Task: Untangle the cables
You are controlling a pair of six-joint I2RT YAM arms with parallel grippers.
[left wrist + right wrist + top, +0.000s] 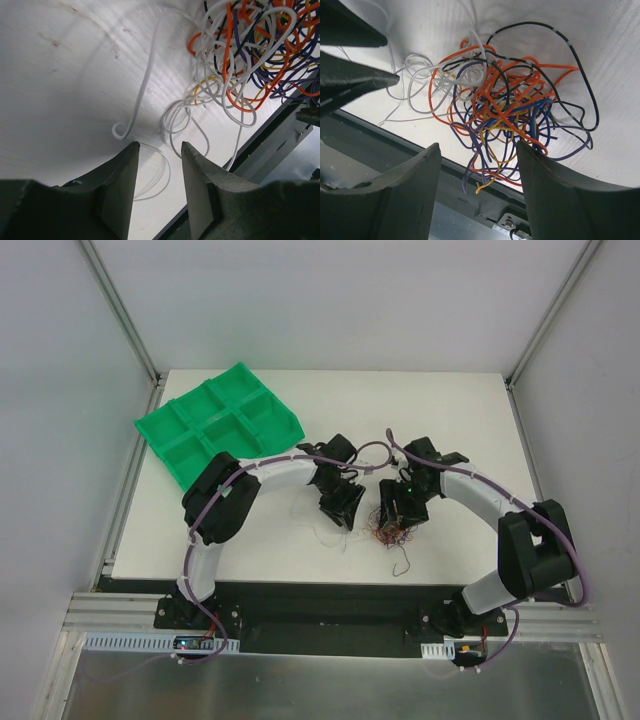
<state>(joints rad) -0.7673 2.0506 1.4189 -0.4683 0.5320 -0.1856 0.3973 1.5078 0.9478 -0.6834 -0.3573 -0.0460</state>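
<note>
The cables (393,533) form one small tangled clump of orange, purple, blue, yellow, black and white wires near the table's front edge. In the right wrist view the clump (505,105) lies just beyond my open right gripper (477,150), with a few wire ends showing between the fingers. My right gripper (398,512) hovers over the clump. My left gripper (340,506) is open to the clump's left. In the left wrist view thin white loops (182,107) lie just ahead of the left gripper (159,147), one faint loop between its fingers, and the clump (250,45) sits at the upper right.
A green compartment tray (222,422) sits at the table's back left. The dark front rail (395,145) runs right below the clump and also shows in the left wrist view (270,145). The left gripper's fingers (355,80) show in the right wrist view, at the upper left.
</note>
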